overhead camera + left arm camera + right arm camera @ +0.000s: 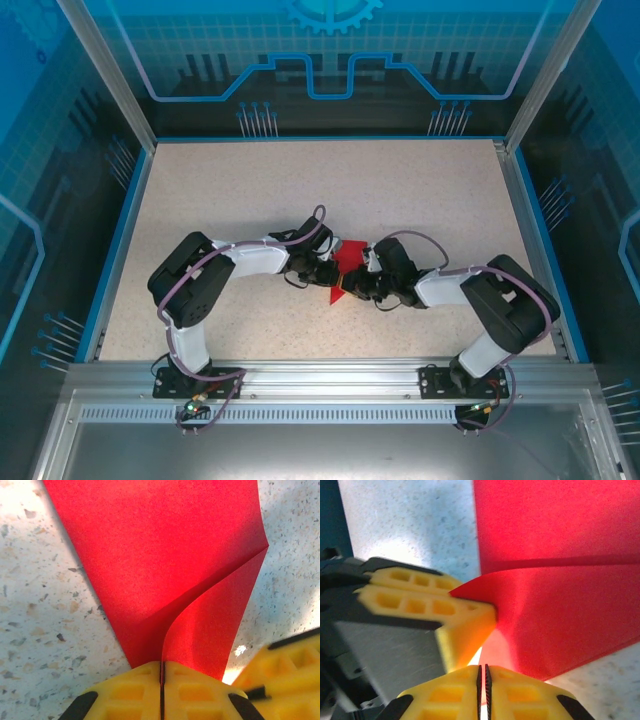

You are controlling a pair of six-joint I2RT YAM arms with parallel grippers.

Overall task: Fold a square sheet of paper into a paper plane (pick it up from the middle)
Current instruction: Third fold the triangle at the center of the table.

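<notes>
The square sheet of paper is bright red and creased into a pointed wedge, lying on the speckled table between both arms. In the left wrist view the paper fans away from my left gripper, which is shut on its narrow end, one layer curling up along the crease. My left gripper sits at the paper's left edge. My right gripper faces it from the right. Its jaws stand together with a hairline slit, and the paper lies just beyond their tips. The left fingers pinch the paper's corner there.
The speckled table is bounded by a blue rim and glass walls. The right gripper's yellow fingers crowd close beside the left ones. An aluminium rail carries both arm bases at the near edge.
</notes>
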